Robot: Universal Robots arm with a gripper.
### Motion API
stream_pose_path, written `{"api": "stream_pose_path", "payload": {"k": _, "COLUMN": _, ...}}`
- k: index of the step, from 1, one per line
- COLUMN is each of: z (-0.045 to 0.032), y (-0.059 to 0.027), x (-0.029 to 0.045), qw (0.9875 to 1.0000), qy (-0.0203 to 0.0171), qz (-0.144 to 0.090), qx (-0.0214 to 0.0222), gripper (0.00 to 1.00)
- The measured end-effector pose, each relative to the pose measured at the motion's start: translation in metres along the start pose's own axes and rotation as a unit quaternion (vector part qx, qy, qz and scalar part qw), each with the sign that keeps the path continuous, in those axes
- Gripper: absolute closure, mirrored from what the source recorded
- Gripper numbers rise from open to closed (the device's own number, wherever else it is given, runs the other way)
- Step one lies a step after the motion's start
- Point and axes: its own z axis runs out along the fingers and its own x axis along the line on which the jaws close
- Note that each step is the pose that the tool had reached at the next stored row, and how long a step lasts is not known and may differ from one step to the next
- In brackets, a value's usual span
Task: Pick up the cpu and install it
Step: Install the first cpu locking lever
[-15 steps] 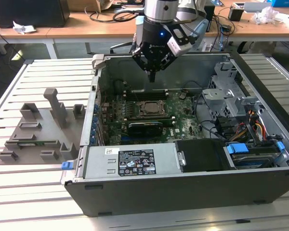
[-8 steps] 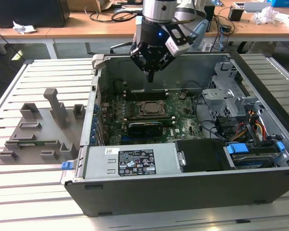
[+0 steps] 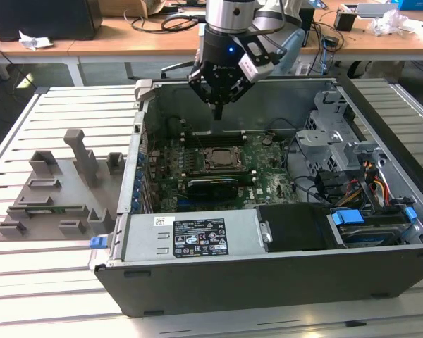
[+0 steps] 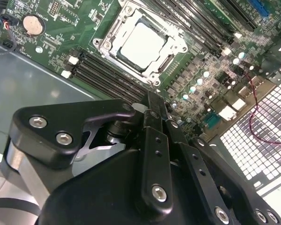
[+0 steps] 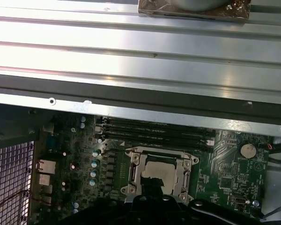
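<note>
Your claw (image 3: 217, 107) hangs pinched together and empty; the cpu (image 3: 219, 158) sits in its socket (image 4: 107, 44) at six o'clock, exterior view.

I count one open computer case (image 3: 254, 282) and one motherboard (image 3: 268, 172). In both wrist views there are one socket frame (image 5: 135, 171), one cpu (image 4: 143, 44) and one round coin battery (image 4: 32, 24). There is also one grey holder tray (image 3: 56, 190).
</note>
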Motion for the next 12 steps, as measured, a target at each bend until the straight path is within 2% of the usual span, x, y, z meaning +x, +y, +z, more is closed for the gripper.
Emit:
{"api": "stream_pose_path", "payload": {"k": 6, "z": 0.0035, "y": 0.0045, "x": 0.0049, "qw": 1.0, "qy": 0.0, "qz": 0.0, "qx": 0.0, "gripper": 0.89}}
{"api": "stream_pose_path", "payload": {"k": 9, "z": 0.0072, "y": 0.0081, "x": 0.0268, "qw": 1.0, "qy": 0.0001, "qz": 0.0, "qx": 0.0, "gripper": 0.89}}
{"api": "stream_pose_path", "payload": {"k": 12, "z": 0.0113, "y": 0.0098, "x": 0.0421, "qw": 1.0, "qy": 0.0, "qz": 0.0, "qx": -0.0001, "gripper": 0.89}}
